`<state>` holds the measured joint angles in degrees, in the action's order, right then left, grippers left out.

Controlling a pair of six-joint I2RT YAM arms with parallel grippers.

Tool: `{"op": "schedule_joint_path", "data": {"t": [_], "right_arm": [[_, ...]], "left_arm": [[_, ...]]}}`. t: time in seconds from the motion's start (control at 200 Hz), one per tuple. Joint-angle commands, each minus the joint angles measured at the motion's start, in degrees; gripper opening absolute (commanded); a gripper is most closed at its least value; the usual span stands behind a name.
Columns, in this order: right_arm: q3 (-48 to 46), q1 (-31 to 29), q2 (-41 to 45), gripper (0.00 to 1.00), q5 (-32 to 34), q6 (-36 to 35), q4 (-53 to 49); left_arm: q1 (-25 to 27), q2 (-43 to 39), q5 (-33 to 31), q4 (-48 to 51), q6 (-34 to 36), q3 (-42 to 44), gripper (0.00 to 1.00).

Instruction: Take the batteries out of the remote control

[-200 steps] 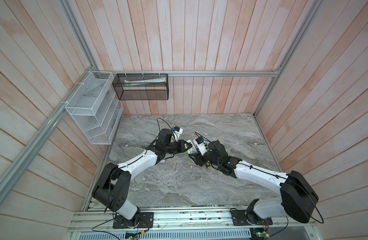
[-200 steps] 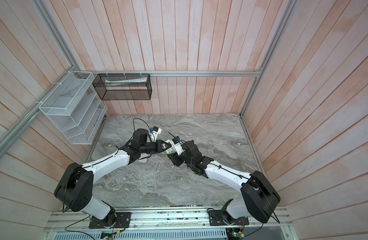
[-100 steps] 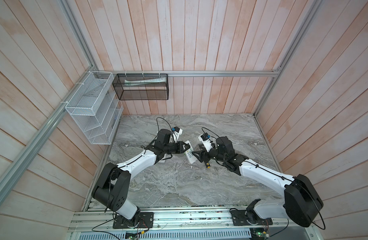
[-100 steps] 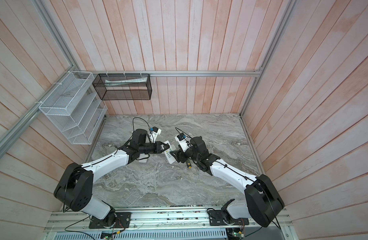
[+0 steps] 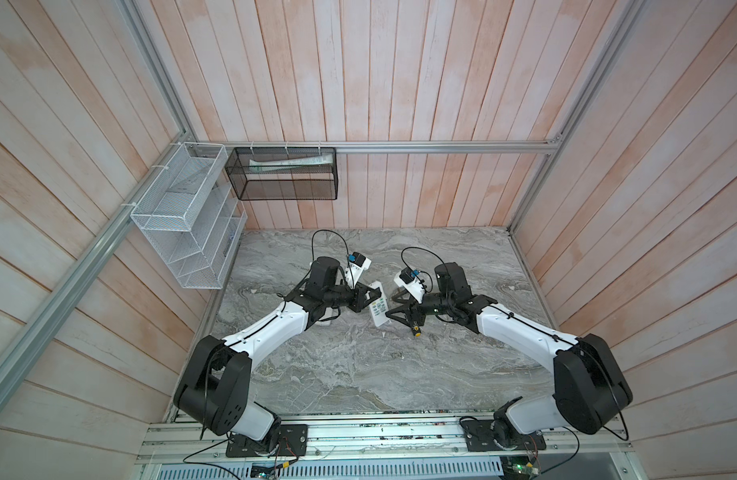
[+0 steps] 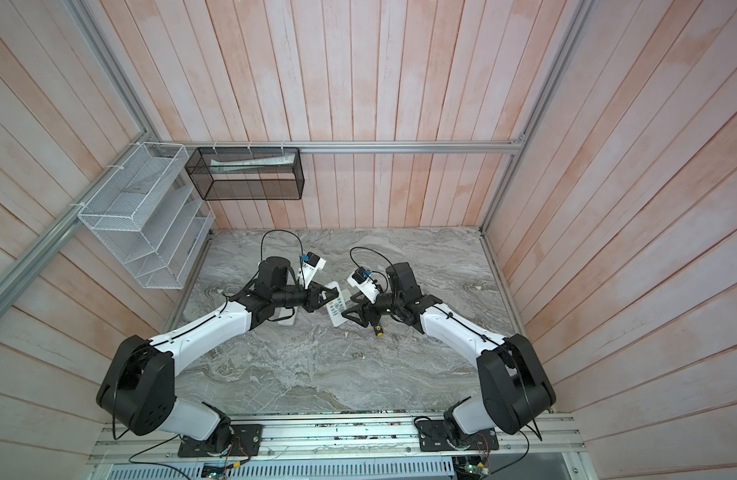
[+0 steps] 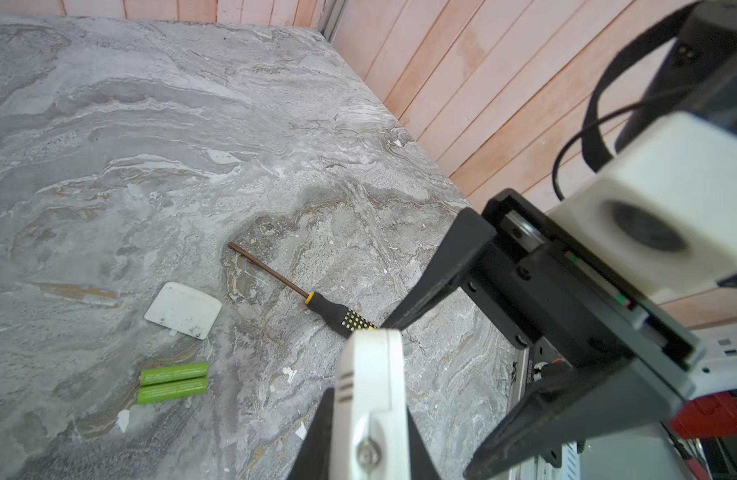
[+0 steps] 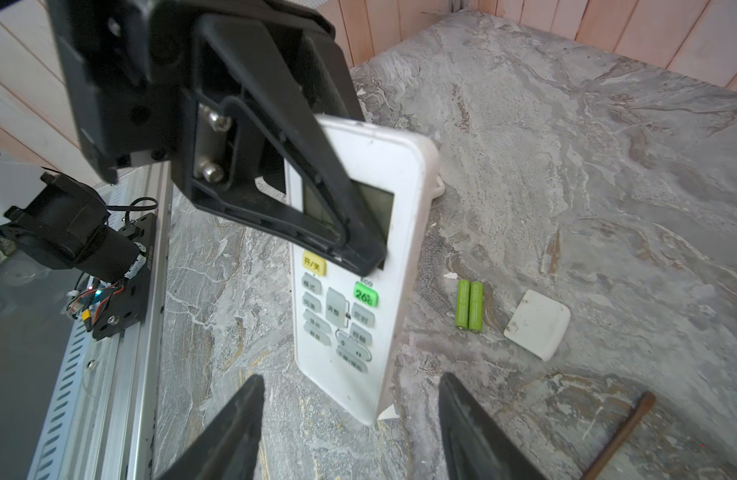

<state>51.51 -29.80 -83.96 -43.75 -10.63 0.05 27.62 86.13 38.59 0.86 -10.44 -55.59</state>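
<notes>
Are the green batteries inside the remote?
No, the two green batteries lie side by side on the table, beside the white lid, away from the remote.

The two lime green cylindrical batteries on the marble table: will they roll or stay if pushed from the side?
The lime green cylindrical batteries, round and smooth, would probably roll across the flat grey marble table. They lie side by side, touching, so pushing one likely moves both. Being thin, they may slip from jaws.

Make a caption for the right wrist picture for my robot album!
Left claw grips the white remote; two green batteries and a white cover lie on the marble table.
</notes>
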Motion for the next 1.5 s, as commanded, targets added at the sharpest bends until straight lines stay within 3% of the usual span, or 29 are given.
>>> {"op": "schedule_joint_path", "data": {"t": [0.0, 0.235, 0.445, 0.7, 1.225, 1.396, 1.496], "right_arm": [[2.3, 0.44, -1.09, 0.66, -4.19, -2.45, -1.59], [5.01, 0.51, -3.81, 0.62, -7.6, -3.7, -3.21], [6.23, 0.58, -4.83, 0.54, -12.85, -4.21, -3.71], [7.36, 0.67, -5.72, 0.4, -19.79, -3.94, -2.95], [9.1, 0.68, -6.48, 0.13, -21.94, -3.25, -3.0], [9.32, 0.63, -6.28, 0.11, -20.9, -2.95, -2.93], [8.69, 0.63, -5.6, 0.1, -17.88, -2.15, -2.05]], "left_arm": [[-0.46, -1.16, 4.98, -0.69, 4.28, -1.57, 0.03], [-0.72, -2.36, 11.81, -6.06, 2.58, -1.31, 0.02], [-1.07, -3.39, 14.0, -6.92, 2.72, -1.74, 0.02], [-1.73, -3.66, 17.49, -8.92, 2.09, -1.53, 0.02], [-2.22, -4.88, 16.42, -8.44, 2.57, -1.36, 0.03], [-2.37, -5.12, 14.39, -7.84, 2.39, -1.11, 0.24], [-2.56, -5.48, 12.58, -7.11, 1.5, -1.14, 0.48]]}}
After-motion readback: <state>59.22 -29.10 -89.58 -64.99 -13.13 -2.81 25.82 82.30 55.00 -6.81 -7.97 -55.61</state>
